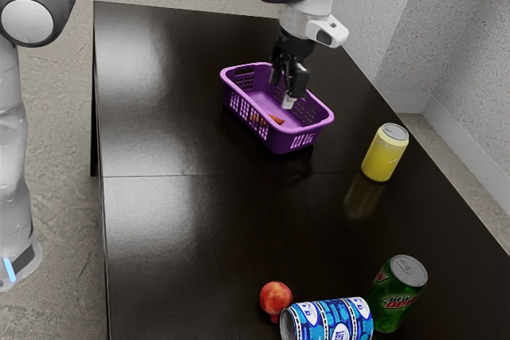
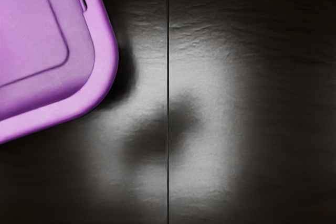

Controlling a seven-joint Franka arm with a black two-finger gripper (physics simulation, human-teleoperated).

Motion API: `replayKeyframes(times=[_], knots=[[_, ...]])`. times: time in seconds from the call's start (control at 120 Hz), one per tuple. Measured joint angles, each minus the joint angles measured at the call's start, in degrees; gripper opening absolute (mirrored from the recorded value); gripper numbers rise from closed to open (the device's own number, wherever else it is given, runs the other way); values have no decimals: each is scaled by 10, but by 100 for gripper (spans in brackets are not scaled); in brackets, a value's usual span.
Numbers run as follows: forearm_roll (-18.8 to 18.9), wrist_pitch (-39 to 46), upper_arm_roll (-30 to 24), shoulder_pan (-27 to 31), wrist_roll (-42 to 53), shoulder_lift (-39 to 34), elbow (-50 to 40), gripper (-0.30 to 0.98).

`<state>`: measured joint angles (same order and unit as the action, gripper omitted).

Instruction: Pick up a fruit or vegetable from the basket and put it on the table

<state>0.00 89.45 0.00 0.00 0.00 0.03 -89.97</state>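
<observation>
My gripper (image 1: 282,91) is over the purple basket (image 1: 279,145) in the exterior view, its black fingers apart with nothing seen between them. An orange-red piece (image 1: 276,119), perhaps a carrot, lies inside the basket near its front wall, partly hidden by the rim; more orange shows through the wall's holes. In the wrist view, a rounded corner of the basket (image 2: 106,64) and bare purple floor appear beside the dark table (image 2: 252,103).
A yellow can (image 1: 385,152) stands right of the basket in the exterior view. Toward that view's bottom are a round red fruit (image 1: 276,298), a blue-and-white can (image 1: 328,322) lying down and a green can (image 1: 397,294) upright.
</observation>
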Motion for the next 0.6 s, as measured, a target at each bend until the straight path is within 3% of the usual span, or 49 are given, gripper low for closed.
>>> replayKeyframes(times=[0.067,0.142,0.433,0.6], knots=[[0,-4,-28,25,8,66,103,69],[0,-8,-39,28,18,91,143,69],[0,-14,-43,30,45,99,157,69],[-19,-16,-23,31,55,103,157,69]])
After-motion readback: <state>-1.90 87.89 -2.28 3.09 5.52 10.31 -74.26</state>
